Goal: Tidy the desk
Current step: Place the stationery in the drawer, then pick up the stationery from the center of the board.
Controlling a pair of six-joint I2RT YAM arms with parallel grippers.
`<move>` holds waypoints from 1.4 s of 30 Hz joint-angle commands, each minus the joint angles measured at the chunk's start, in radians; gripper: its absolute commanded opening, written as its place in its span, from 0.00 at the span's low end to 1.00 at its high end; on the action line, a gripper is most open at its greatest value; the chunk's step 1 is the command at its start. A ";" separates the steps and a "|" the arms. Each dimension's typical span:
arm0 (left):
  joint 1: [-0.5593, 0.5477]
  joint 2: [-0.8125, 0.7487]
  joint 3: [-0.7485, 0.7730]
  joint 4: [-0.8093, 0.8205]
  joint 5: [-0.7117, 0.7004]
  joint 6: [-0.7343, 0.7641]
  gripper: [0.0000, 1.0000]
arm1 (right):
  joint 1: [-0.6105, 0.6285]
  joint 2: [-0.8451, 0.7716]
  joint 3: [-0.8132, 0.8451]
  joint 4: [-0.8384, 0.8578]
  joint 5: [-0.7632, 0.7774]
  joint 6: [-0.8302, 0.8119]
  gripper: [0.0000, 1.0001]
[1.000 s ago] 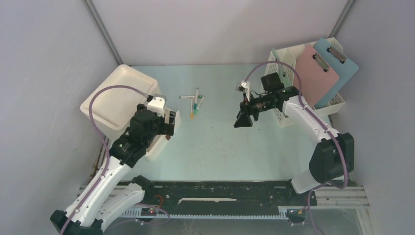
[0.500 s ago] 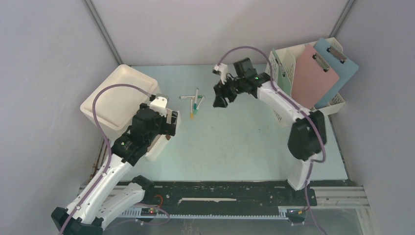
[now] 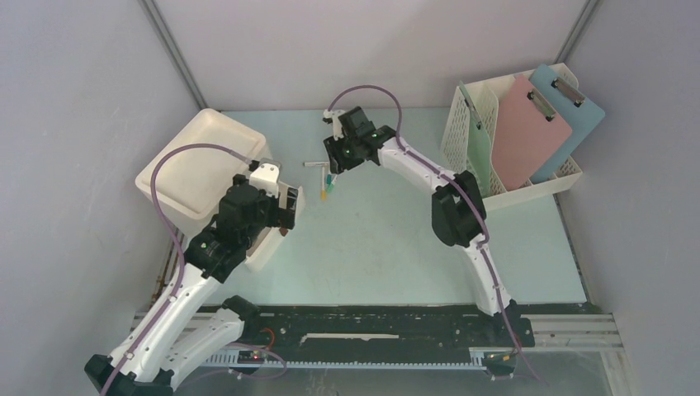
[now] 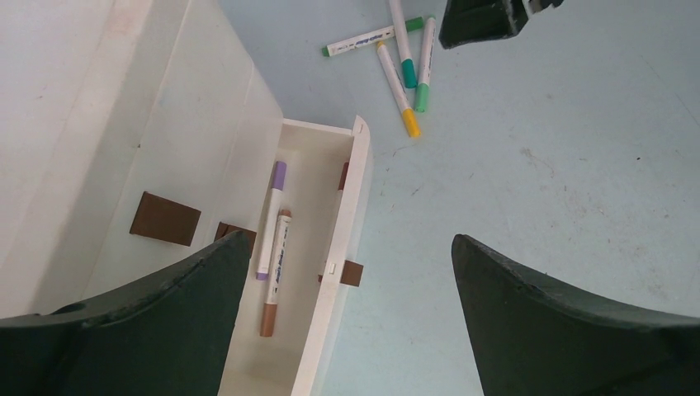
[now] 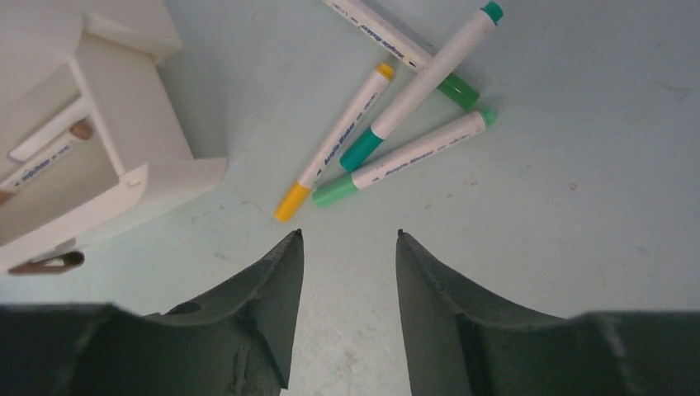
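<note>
On the pale mint-green desk (image 3: 388, 239), several markers (image 3: 328, 177) lie in a loose cluster near the back middle. From the right wrist I see a yellow-capped marker (image 5: 338, 140), a teal-capped one (image 5: 421, 82) and a green-capped one (image 5: 404, 161). My right gripper (image 5: 348, 233) hovers just beside them, open, with only bare desk between its fingers. My left gripper (image 4: 348, 238) stands wide open and empty above the outer wall of the white bin's narrow side compartment (image 4: 330, 272). A purple-capped marker (image 4: 272, 219) and a brown-capped marker (image 4: 276, 272) lie inside it.
The large white bin (image 3: 198, 165) fills the back left. A white perforated file rack (image 3: 470, 132) at the back right holds a pink clipboard (image 3: 528, 132) and a blue clipboard (image 3: 574, 115). Grey panels wall the desk; a black rail (image 3: 371, 318) runs along its front.
My right arm has swung left from beside the file rack to over the markers, and its jaws have narrowed a little. The left arm has not moved.
</note>
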 commanded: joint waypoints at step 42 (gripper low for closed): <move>0.024 -0.012 0.042 0.017 0.024 0.014 1.00 | 0.033 0.295 0.240 0.074 0.226 0.451 0.33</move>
